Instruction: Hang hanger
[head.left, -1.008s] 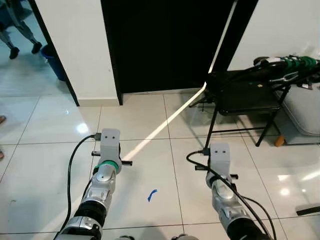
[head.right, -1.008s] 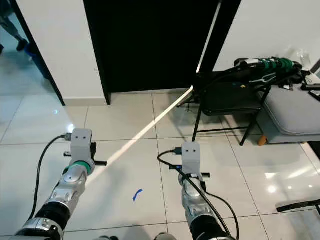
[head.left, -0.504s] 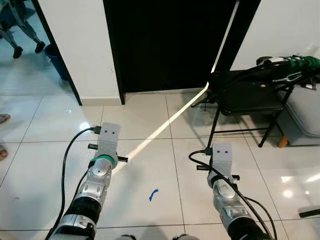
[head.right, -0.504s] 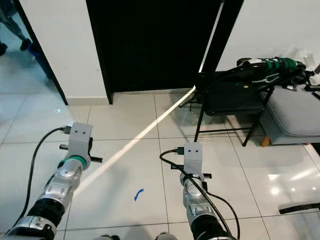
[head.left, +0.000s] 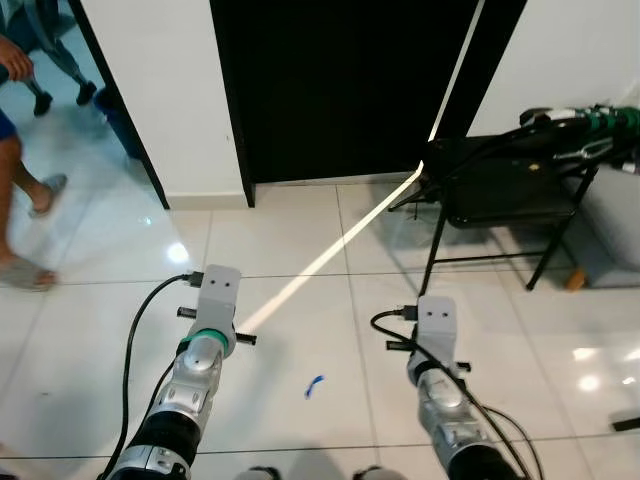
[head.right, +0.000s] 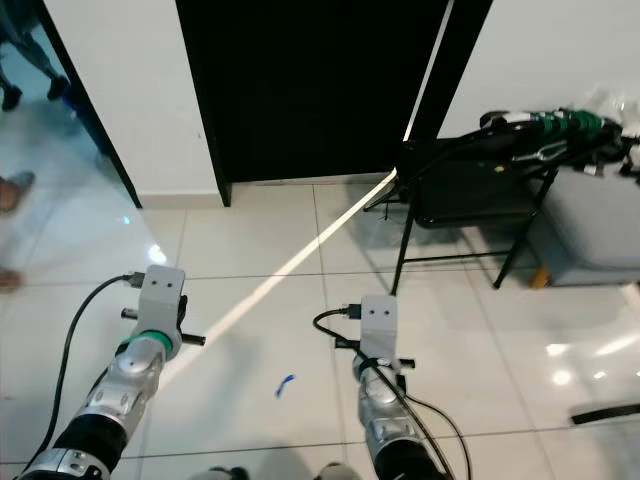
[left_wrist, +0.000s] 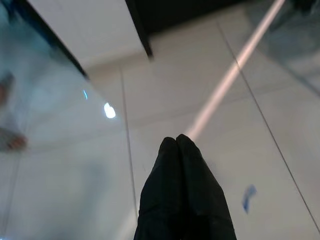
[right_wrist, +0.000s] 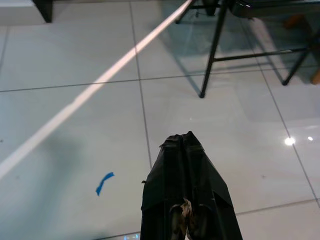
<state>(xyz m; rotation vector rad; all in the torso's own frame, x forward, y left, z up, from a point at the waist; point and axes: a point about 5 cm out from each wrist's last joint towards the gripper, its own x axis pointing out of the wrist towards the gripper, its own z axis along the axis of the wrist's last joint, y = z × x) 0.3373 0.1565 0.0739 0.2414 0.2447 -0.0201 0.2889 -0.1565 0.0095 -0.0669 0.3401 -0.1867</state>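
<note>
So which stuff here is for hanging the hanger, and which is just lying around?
For the job:
- left gripper, shut, empty
- right gripper, shut, empty

Just lying about:
- black gear with green straps piled on the black folding chair
- blue scrap on the floor tiles
- grey seat beside the chair
- dark doorway
- a person's legs on the robot's left

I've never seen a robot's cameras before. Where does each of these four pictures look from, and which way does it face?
Left eye view: on the head, looking forward and down at the tiled floor, a dark doorway and a black folding chair; both silver arms show.
Right eye view: beside it, same scene slightly shifted.
Left wrist view: on the left arm, looking along the left gripper, fingers closed.
Right wrist view: on the right arm, along the right gripper, fingers closed.
All four share the light stripe and the blue scrap.
</note>
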